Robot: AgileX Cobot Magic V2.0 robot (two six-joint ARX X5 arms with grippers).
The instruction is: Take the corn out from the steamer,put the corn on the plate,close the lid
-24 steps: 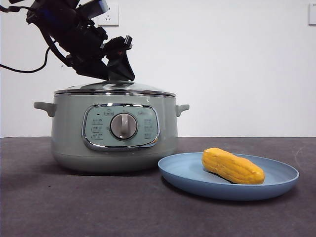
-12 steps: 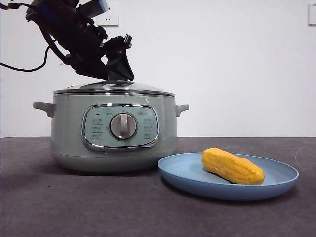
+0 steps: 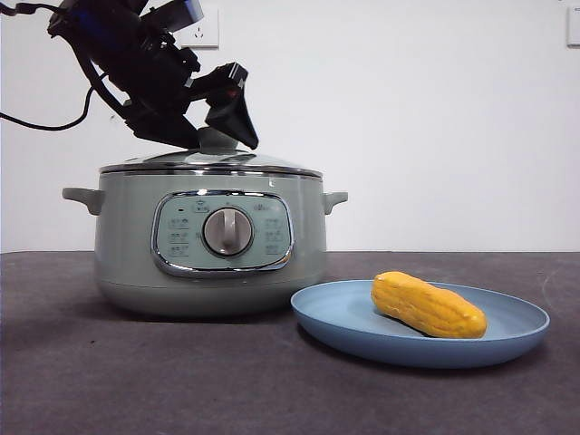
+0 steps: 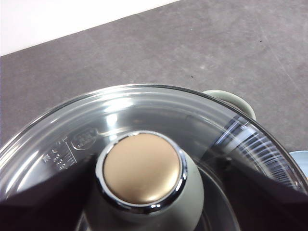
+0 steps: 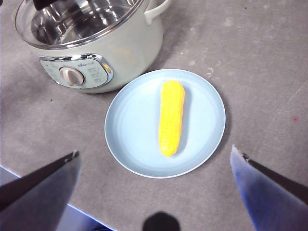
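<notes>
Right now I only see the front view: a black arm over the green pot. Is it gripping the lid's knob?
Observer: No. In the left wrist view the left gripper stands open, its jaws on either side of the knob and not clamped on it. The lid sits on the steamer.
Operator: Is there a second arm?
Observer: Yes. The right gripper hangs open high above the plate.
Operator: How does the corn lie?
Observer: The corn lies flat across the plate's middle, clear of the rim.
</notes>
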